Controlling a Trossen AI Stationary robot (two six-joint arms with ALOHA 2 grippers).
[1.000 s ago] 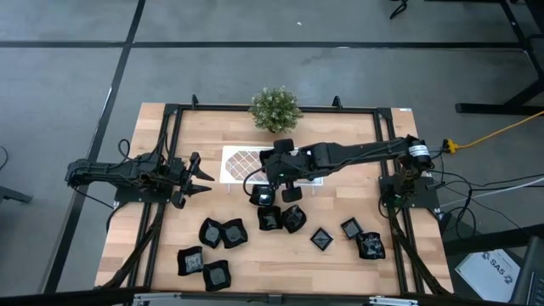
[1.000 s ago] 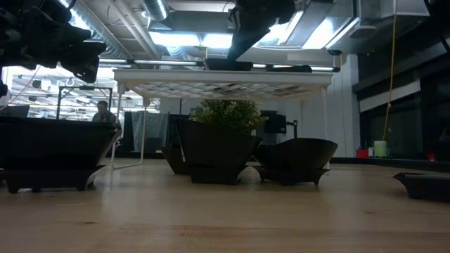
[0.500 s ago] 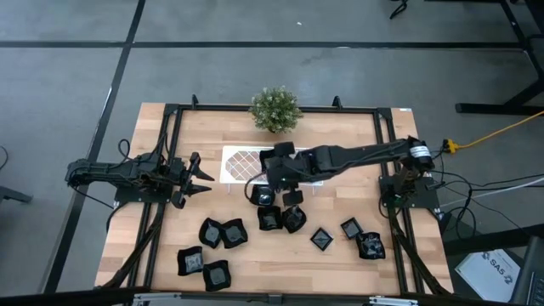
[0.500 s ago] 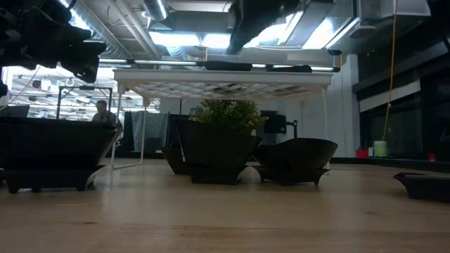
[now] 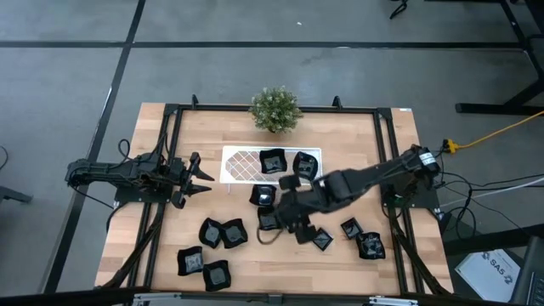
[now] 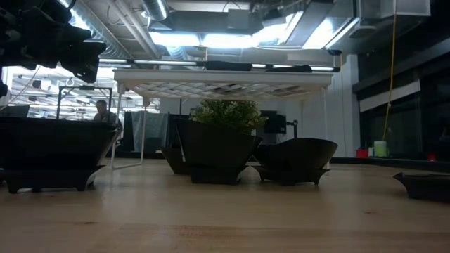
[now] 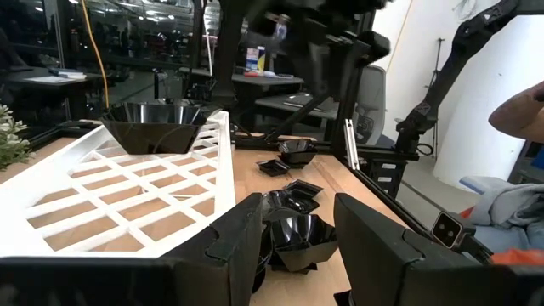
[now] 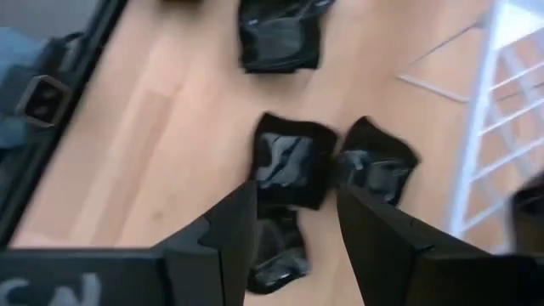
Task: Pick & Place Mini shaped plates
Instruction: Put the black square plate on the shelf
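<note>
The mini shaped plates are small glossy black dishes. Two of them [image 5: 272, 161] [image 5: 304, 161] rest on the white lattice tray [image 5: 242, 164]. Several more lie on the wood in front of it, such as one [image 5: 263, 196] by the tray and a pair [image 5: 222, 231] further left. My right gripper [image 5: 291, 219] hovers open over the middle cluster; the right wrist view shows plates [image 8: 289, 166] [image 8: 378, 166] on the table beneath my gripper [image 8: 293, 200], none of them held. My left gripper [image 5: 201, 177] waits open at the tray's left end, its fingers [image 7: 242, 234] apart.
A small green potted plant [image 5: 274, 109] stands behind the tray. A black frame [image 5: 255, 107] borders the table. More plates lie near the front left [image 5: 204, 267] and front right [image 5: 371, 246]. In the low view the tray [image 6: 225, 76] stands raised on thin legs.
My right gripper opened, left a plate on the tray, and swung from the tray toward the front over the plates on the table. The left arm has not moved.
</note>
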